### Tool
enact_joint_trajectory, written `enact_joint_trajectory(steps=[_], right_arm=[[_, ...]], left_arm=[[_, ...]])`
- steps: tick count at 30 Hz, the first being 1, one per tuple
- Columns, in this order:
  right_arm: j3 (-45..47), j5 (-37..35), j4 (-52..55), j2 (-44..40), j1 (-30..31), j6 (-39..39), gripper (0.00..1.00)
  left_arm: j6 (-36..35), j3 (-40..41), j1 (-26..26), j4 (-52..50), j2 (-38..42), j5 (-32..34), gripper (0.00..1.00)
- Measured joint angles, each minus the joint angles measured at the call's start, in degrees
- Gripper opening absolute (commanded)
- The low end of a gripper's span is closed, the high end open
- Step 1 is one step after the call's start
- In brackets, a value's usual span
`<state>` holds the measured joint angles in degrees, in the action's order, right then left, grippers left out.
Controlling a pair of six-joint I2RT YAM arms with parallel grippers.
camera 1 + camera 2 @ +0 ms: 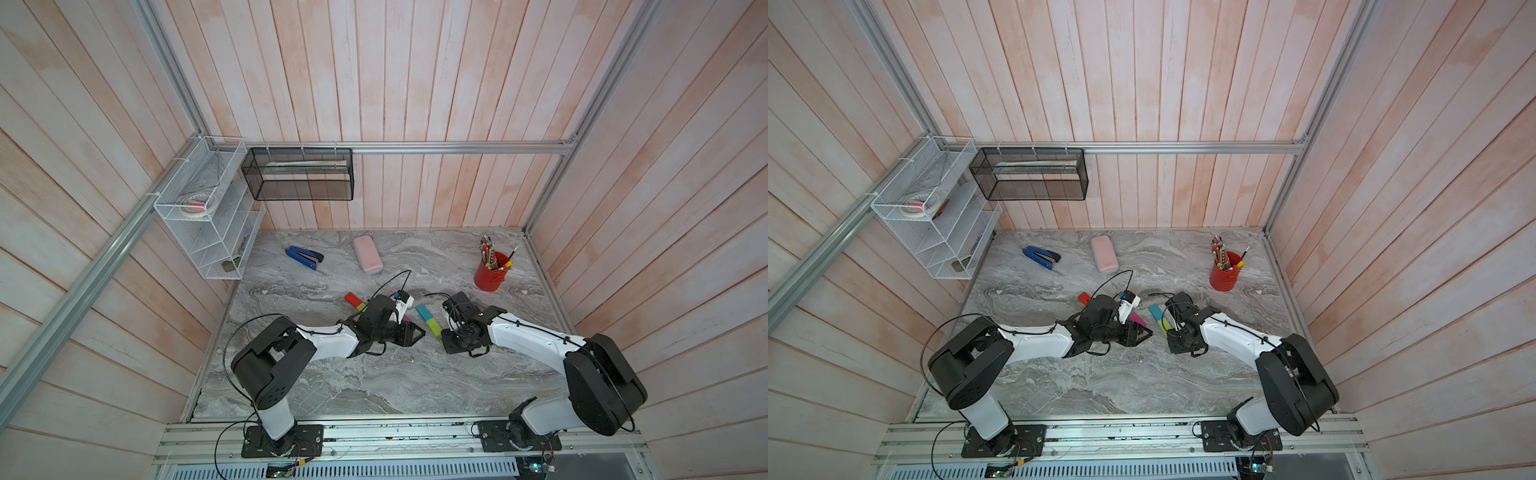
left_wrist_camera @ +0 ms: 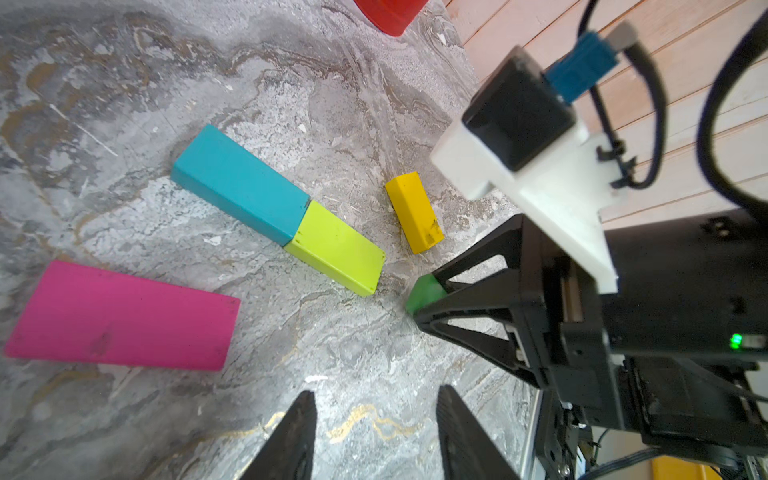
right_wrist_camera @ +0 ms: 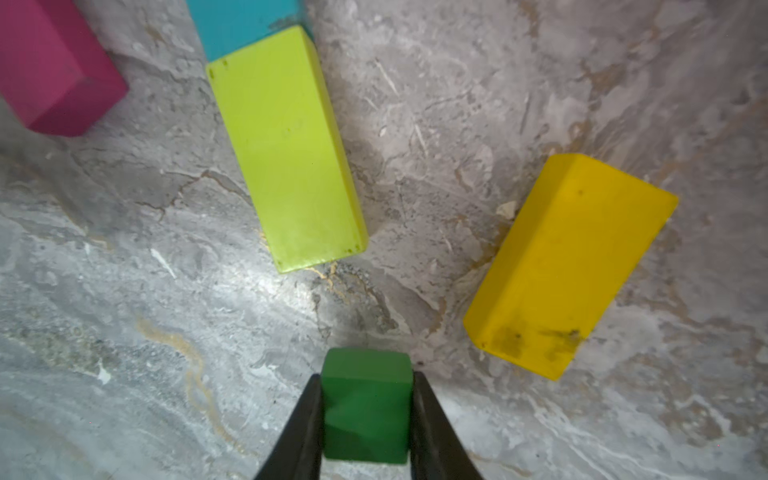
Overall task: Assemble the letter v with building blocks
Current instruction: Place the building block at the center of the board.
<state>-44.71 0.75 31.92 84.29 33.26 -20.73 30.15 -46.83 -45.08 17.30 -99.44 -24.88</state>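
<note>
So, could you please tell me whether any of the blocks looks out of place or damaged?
The yellow block lies apart from the teal block and lime block, which sit end to end, and is skewed to their line; one end bears dark smudges. Nothing else stands out.

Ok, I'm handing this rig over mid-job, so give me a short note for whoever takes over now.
Right claw: shut on the green cube. Left claw: open, empty.
Teal block and lime block lie end to end, touching: one stroke laid. Magenta block lies apart from them; yellow block loose beside the lime one.
To do: probably set the cube at the lime block's free end as the V's point, then join the second stroke.
</note>
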Motion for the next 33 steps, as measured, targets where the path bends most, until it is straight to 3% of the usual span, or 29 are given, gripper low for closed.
enact_joint_trajectory(steps=[18,20,26,30,33], right_arm=[[-0.7,0.7,-1.1,2.7,0.0,0.5,0.29],[-0.9,0.7,-1.2,3.0,0.0,0.7,0.33],[-1.5,0.3,-1.2,3.5,0.0,0.8,0.6],[-1.5,-1.4,1.3,0.2,0.0,-1.7,0.62],[-1.1,-2.8,2.0,-8.1,-0.2,-7.4,0.58]], left_arm=[[0.1,-0.7,-0.4,-1.0,-2.3,-0.2,0.48],[0.1,-0.7,-0.5,-1.1,-2.5,-0.2,0.48],[0.0,-0.7,-0.5,-1.0,-2.5,-0.2,0.48],[0.0,-0.7,-0.5,-1.0,-2.9,-0.4,0.44],[-0.6,-0.7,-0.5,-1.0,-3.2,-0.7,0.35]])
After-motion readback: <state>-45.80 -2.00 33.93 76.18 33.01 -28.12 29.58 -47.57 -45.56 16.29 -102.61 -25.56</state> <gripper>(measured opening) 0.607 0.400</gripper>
